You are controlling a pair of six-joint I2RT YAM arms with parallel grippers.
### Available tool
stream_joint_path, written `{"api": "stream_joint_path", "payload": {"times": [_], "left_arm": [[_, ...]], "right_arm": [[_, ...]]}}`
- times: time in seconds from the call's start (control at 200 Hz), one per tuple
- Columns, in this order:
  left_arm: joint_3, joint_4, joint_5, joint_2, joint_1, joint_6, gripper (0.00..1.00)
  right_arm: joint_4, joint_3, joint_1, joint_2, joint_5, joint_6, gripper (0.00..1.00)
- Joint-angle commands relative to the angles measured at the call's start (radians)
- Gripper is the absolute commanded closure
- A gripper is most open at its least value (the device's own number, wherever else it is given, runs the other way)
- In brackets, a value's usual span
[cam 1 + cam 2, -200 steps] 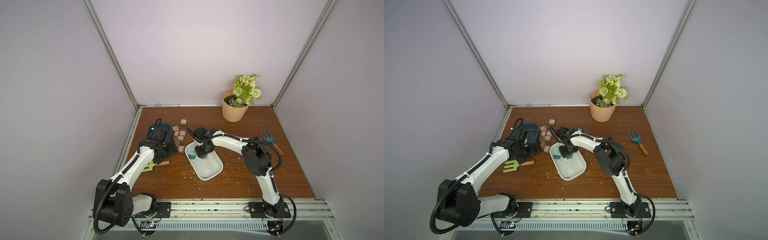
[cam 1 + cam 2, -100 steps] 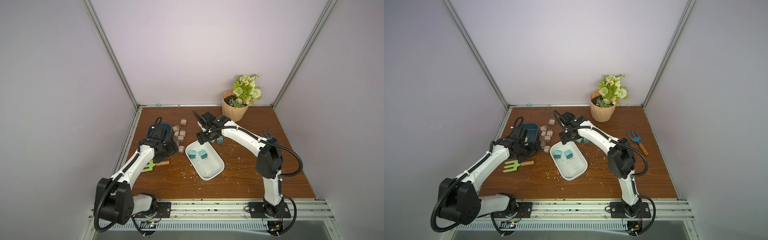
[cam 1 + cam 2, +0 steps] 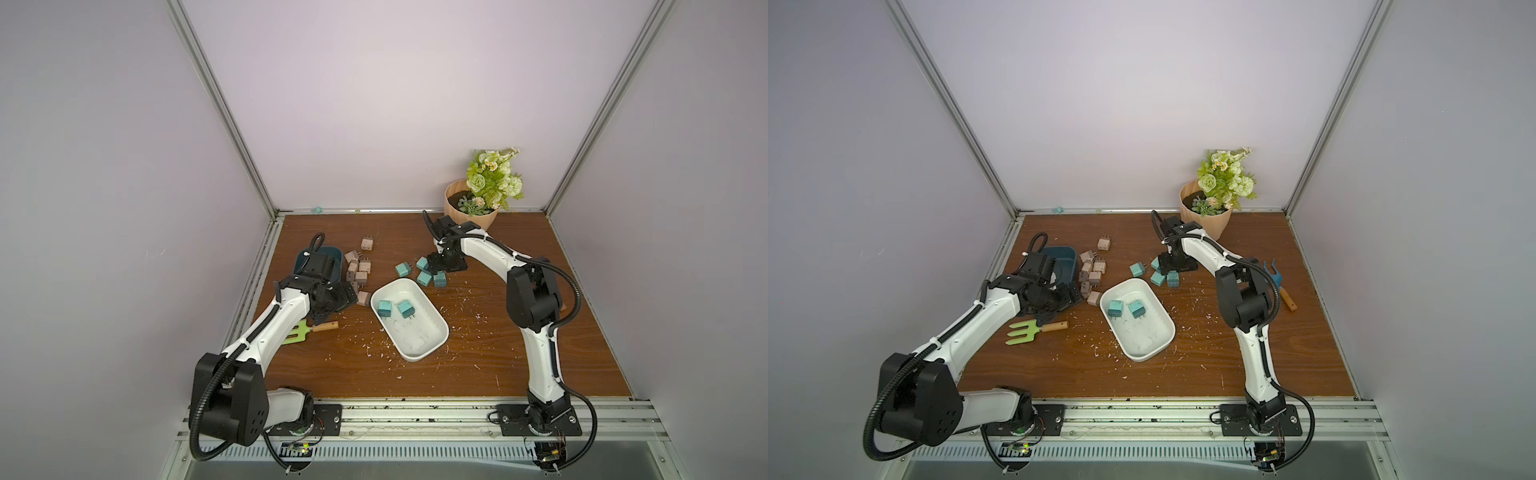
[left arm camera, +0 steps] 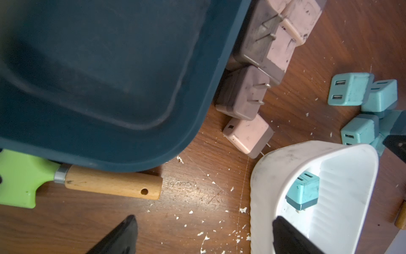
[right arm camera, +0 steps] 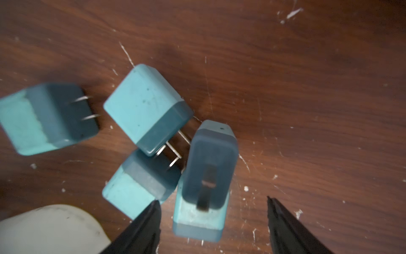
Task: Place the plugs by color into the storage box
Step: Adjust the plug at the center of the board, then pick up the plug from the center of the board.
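Teal sorting is in hand: the right end effector [image 5: 213, 200], jaws apart, straddles a prongs-up teal plug [image 5: 211, 154] on the table [image 5: 307, 88] near the white tray [image 3: 417, 338], which holds two. The next move calls for a straight descent and squeeze; neighbouring plugs [image 5: 142, 110] crowd one side, while the other lies clear. The left end effector [image 4: 204, 217] hangs wide open by the pinkish plugs [image 3: 360, 270].

I see a tan round flower pot [image 3: 465, 212] of pale green artificial flowers standing by the back wall on the brown wooden tabletop [image 3: 519, 365]. A light green hand rake [image 3: 1022, 331] with a wooden handle lies flat. A blue hand fork [image 3: 1277, 279] lies well apart from it. White flecks [image 4: 242, 210] dot the wood.
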Motion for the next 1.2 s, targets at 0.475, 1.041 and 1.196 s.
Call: {"api": "stream_joint_path", "payload": {"times": [0.475,1.041,1.196], "left_arm": [[-0.008,-0.021,0.0,-0.004,0.008,-0.01,0.03],[0.04,-0.018,-0.004,0.048,0.01,0.018,0.03],[0.053,-0.018,-0.011,0.061,0.008,0.021,0.03]], "right_arm": [[0.113,-0.151,-0.007,-0.046,-0.047,-0.008,0.39],[0.029,-0.228,0.027,-0.331,-0.092,0.016,0.62],[0.018,-0.282,0.119,-0.425,-0.141,0.05,0.62]]}}
